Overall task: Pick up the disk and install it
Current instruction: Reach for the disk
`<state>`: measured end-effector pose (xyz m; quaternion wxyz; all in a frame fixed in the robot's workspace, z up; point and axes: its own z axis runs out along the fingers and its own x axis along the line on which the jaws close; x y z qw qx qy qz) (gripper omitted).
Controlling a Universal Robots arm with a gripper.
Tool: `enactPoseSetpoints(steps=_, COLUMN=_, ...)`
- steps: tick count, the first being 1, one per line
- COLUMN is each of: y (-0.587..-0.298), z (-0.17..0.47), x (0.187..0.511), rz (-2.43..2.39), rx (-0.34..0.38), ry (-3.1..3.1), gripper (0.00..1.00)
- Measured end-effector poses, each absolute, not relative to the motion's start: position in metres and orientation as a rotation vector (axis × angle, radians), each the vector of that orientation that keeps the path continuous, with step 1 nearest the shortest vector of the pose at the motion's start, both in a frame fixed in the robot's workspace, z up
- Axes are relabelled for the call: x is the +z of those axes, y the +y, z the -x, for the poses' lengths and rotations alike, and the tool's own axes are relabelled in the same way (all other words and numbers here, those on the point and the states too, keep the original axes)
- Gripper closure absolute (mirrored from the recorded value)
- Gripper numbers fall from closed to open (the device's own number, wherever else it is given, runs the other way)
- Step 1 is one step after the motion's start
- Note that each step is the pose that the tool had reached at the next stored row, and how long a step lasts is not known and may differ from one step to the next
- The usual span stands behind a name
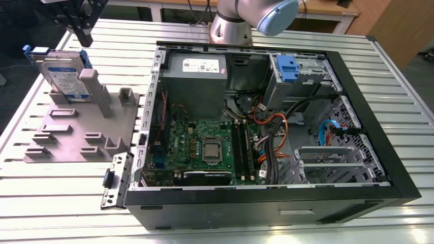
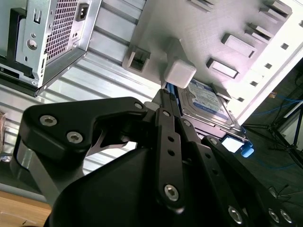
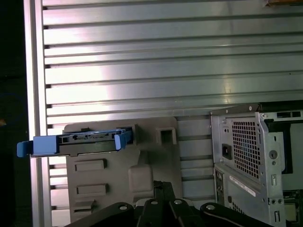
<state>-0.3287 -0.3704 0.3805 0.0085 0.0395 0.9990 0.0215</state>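
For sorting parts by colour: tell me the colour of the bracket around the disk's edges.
Blue: the bracket on the disk shows best in the first wrist view.

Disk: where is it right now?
On the exterior view's left, the disk stands on edge in the grey fixture plate, beside the open computer case.

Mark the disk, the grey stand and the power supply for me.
disk point(image 1: 64, 75): exterior view, on its labelled face.
stand point(image 1: 115, 132): exterior view, on a bare patch of its base plate.
power supply point(image 1: 196, 94): exterior view, on its plain grey face below the sticker.
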Motion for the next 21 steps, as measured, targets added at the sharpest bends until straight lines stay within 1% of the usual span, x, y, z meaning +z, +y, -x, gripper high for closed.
enactPoseSetpoints(steps=21, y=-0.3703, z=0.3342, x=0.3794, rz=-0.124, rx=0.067, ry=3.122, gripper=0.89)
